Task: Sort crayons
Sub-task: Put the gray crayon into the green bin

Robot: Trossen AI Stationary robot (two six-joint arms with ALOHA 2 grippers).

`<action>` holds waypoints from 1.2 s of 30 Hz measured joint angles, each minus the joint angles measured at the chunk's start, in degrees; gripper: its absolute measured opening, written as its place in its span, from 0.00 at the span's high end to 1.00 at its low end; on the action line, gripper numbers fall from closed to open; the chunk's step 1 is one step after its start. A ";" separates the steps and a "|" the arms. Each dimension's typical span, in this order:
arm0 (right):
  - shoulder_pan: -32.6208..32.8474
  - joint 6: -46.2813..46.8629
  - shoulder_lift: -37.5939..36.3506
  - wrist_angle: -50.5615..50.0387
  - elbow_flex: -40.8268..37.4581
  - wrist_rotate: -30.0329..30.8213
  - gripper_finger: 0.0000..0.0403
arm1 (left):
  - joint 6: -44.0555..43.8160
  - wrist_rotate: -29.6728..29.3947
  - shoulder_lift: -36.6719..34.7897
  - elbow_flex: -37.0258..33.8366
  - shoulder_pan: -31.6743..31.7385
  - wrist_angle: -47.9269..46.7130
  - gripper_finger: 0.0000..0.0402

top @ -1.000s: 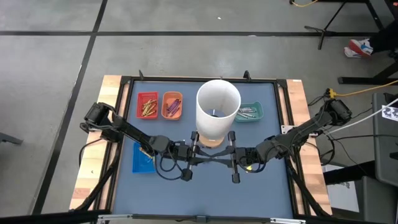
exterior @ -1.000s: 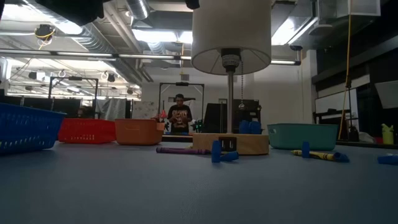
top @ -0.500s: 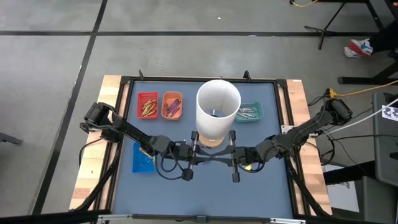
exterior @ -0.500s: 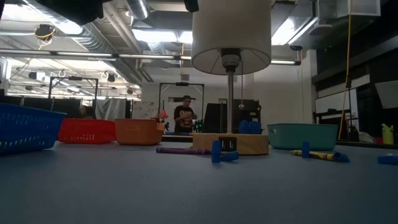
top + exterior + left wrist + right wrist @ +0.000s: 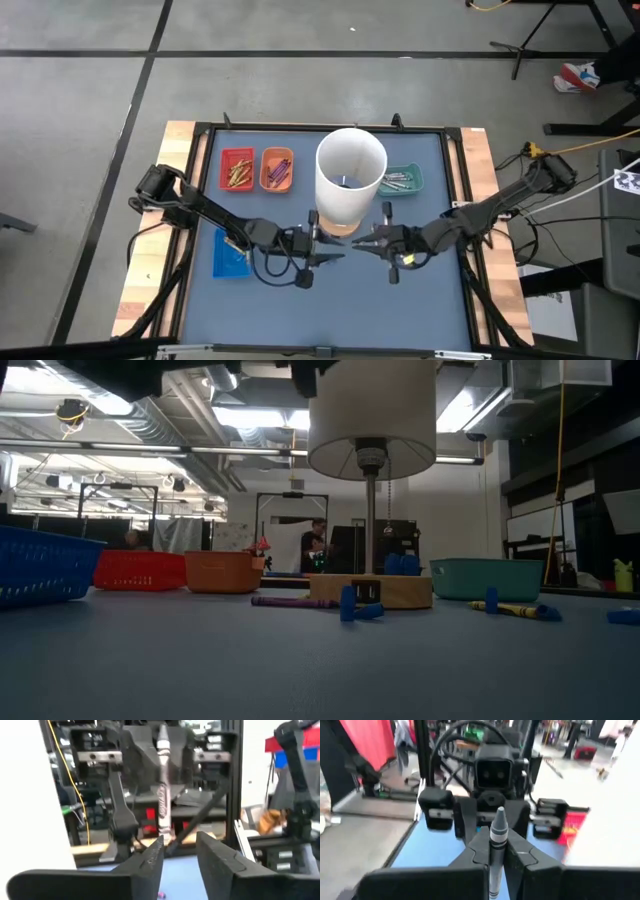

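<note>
A grey crayon (image 5: 496,832) stands roughly upright, tip up, in my right gripper (image 5: 358,242), which is shut on it in front of the white lamp shade (image 5: 351,175). It also shows in the left wrist view (image 5: 162,785). My left gripper (image 5: 338,255) faces it from the left, open and empty (image 5: 179,845), a short gap away. A red tray (image 5: 237,170), an orange tray (image 5: 277,170), a teal tray (image 5: 400,181) and a blue tray (image 5: 231,253) hold sorted crayons. A purple crayon (image 5: 285,601) and a yellow crayon (image 5: 510,607) lie on the mat. My right gripper pinches the grey crayon's upper part between its two fingers. The fingers come level from the table's right side and lie across the crayon. The crayon is lifted clear of the mat, and its pointed tip (image 5: 499,814) sticks up above the fingers.
The lamp's wooden base (image 5: 370,590) stands on the mat just behind both grippers, with small blue pieces (image 5: 360,610) in front of it. The trays line the far and left sides. A person (image 5: 318,548) stands far off in the room.
My right gripper has drawn back toward the table's right edge, away from my left gripper. Its fingers no longer cross those of the left one. The grey crayon has gone with it.
</note>
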 joint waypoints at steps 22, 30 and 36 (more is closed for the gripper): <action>-0.09 22.35 -5.02 -66.16 -0.02 12.28 0.92 | -4.44 0.07 0.00 -0.02 0.00 -12.42 0.72; -7.13 24.82 -5.02 -75.30 -0.02 20.64 0.92 | -4.44 0.07 0.00 -0.02 0.00 -12.42 0.72; -17.85 17.21 -5.02 -74.44 -0.02 21.58 0.92 | -4.44 0.07 0.00 -0.02 0.00 -12.39 0.72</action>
